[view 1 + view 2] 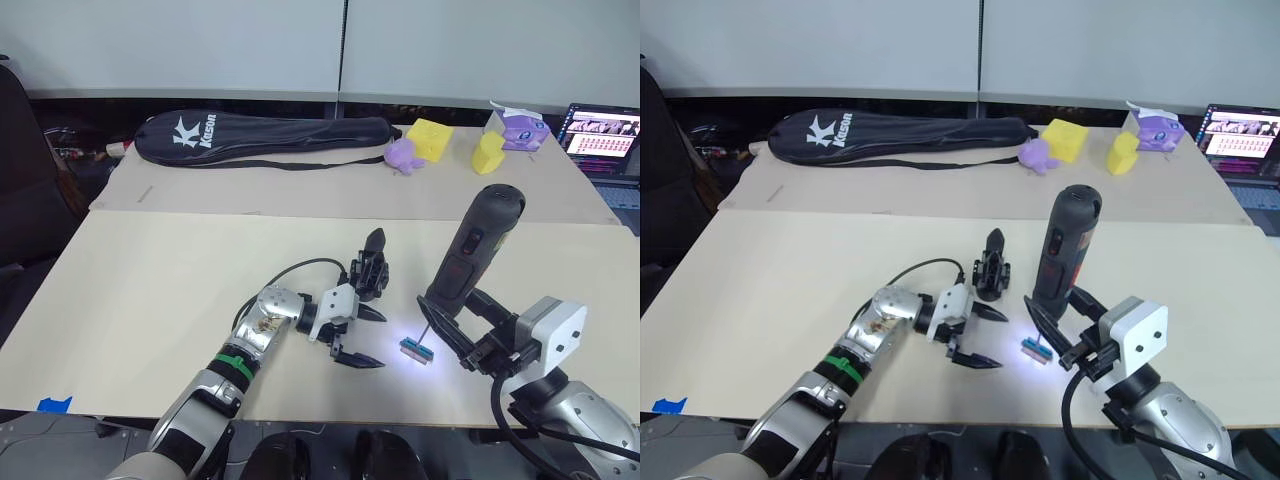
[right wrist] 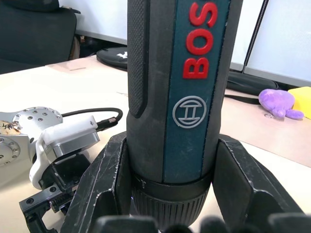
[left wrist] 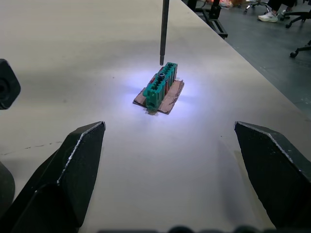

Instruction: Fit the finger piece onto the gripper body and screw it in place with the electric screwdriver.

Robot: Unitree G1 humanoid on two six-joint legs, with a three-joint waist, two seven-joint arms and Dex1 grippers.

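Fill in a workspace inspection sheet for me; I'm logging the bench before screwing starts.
Surface: beige table, bare in front.
Job's things: gripper body upright with fin on top, beside left gripper; screwdriver upright, bit over lit green block.
Clutter: racket bag, purple toy, yellow blocks.
Grippers: left open; right gripper shut on screwdriver.
Cables: black lead at left wrist.
Surroundings: laptop, wall.

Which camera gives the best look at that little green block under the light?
The left wrist view: the green block sits close up on a brown scrap, the screwdriver bit just above it. Both eye views show it only as a small lit speck.
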